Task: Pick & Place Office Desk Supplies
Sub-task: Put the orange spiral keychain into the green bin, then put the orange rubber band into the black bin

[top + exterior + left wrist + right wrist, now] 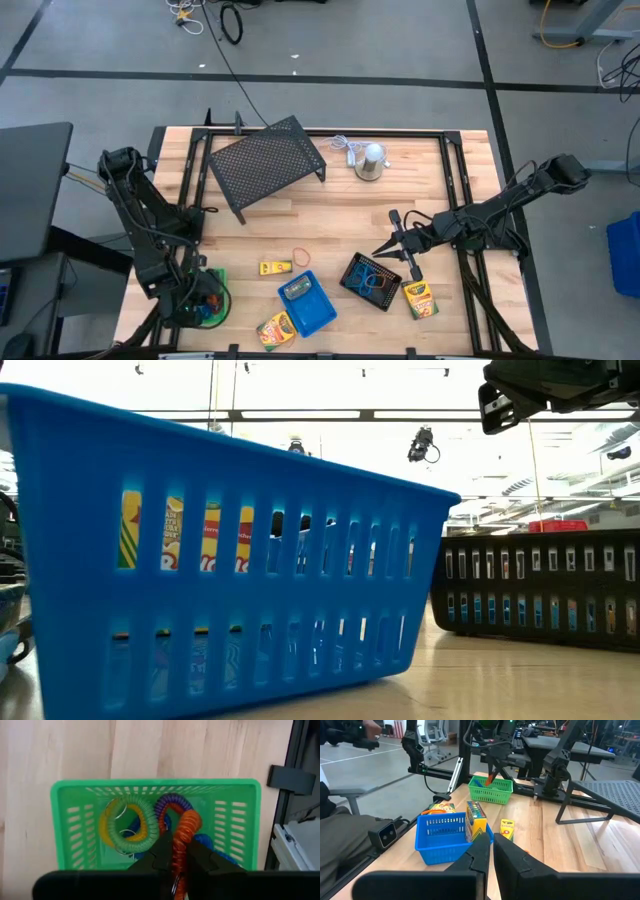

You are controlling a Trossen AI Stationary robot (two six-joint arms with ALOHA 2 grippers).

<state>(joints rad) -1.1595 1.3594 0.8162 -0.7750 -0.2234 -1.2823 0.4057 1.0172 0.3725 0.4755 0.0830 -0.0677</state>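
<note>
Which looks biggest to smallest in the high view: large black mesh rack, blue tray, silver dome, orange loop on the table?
1. Large black mesh rack
2. Blue tray
3. Silver dome
4. Orange loop
The overhead camera keeps this order fairly trustworthy.

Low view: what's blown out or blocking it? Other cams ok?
Low view: ceiling lights behind glare to near white; the blue tray sits so close it fills most of the frame. High view: evenly lit, soft shadows. Left wrist view: clear on the green tray; the left pincer is blurred up close.
</note>
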